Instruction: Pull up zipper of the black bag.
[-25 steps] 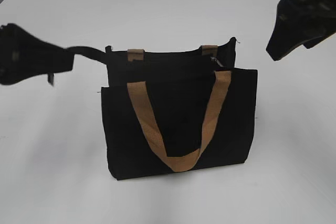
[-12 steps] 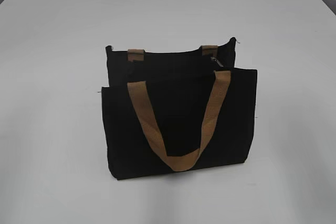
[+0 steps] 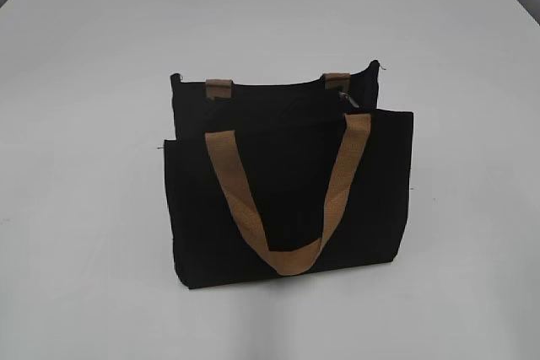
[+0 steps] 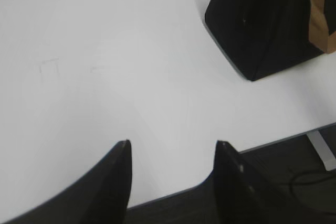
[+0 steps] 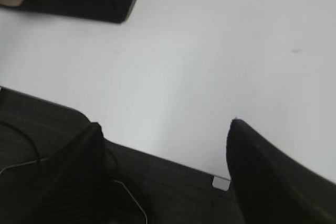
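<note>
While your black bag (image 3: 287,191) stands upright mid-table (image 3: 84,166), its tan handle (image 3: 287,200) droops over the front and the silvery zipper (image 3: 348,100) pull sits near the top right. Your left gripper (image 4: 172,148) and right gripper (image 5: 165,129) hover spread wide, empty, well apart from it.

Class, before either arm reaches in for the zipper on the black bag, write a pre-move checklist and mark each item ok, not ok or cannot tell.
1. Black bag standing upright on the table: ok.
2. Zipper pull visible, near the bag's top right: ok.
3. Zipper open or closed: cannot tell.
4. Left gripper open and empty, above the table edge: ok.
5. Right gripper open and empty: ok.
6. A gripper placed at the pull: not ok; both are away from the bag.
</note>
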Controlling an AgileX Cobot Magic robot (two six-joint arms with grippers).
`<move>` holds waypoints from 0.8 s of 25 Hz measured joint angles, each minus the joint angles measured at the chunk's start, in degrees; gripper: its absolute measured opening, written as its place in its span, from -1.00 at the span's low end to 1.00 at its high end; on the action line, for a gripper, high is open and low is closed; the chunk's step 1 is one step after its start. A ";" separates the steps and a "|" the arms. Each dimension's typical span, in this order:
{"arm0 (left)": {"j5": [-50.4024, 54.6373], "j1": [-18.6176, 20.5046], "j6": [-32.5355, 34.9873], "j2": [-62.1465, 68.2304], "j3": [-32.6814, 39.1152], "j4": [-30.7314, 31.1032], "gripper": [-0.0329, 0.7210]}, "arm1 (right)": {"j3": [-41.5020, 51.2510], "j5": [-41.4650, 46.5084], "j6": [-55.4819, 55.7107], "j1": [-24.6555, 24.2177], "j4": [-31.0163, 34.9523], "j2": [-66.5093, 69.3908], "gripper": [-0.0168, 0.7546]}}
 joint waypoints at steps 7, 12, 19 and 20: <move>-7.15 0.00 0.00 -4.56 2.07 -0.60 0.10 | 1.41 -2.49 -2.05 0.00 -0.73 -4.74 0.49; -8.98 0.00 0.00 -4.60 2.96 -1.98 0.10 | 1.44 -2.68 -2.55 0.00 -0.79 -4.74 0.49; -9.37 0.00 0.05 -4.60 2.96 -2.04 0.10 | 1.48 -2.73 -2.61 0.00 -0.79 -4.74 0.49; -9.37 0.00 0.05 -4.60 2.96 -2.04 0.10 | 1.48 -2.73 -2.61 0.00 -0.79 -4.74 0.49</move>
